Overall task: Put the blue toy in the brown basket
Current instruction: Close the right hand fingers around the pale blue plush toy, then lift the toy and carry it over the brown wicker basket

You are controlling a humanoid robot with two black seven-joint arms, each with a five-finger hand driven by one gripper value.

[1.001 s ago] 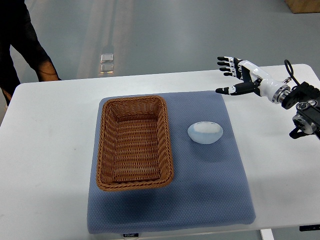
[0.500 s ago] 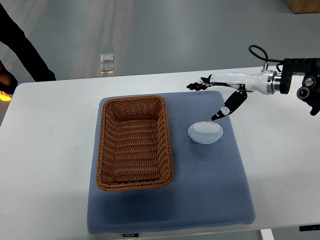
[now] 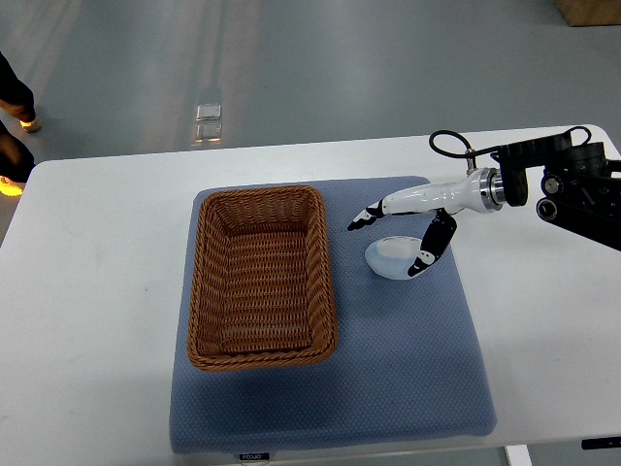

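- Lying on the grey-blue mat (image 3: 388,369), the blue toy (image 3: 394,256) is a pale, smooth, rounded lump, nearly white on top and light blue at its rim, shaped rather like a flattened egg
- It sits just to the right of the brown basket (image 3: 260,278), apart from it, with a strip of bare mat between the two
- The basket is rectangular, woven wicker, standing upright on the left part of the mat with nothing visible inside it
- The right hand (image 3: 400,231) reaches in from the picture's right edge on a white forearm, its black wrist joint and a looped cable over the white table (image 3: 97,291)
- Its fingers (image 3: 367,217) are spread wide: the long white-and-black ones stretch out to the left past the toy's far side, tips near the basket's right rim but not touching it
- The thumb (image 3: 427,250) points down and sits at the toy's right edge (whether it actually touches or is only just beside it cannot be told from this angle)
- The toy lies between thumb and fingers, not grasped and flat on the mat
- At the far left edge, on the floor beyond the table, a person's shoe (image 3: 12,173) and dark trouser leg show
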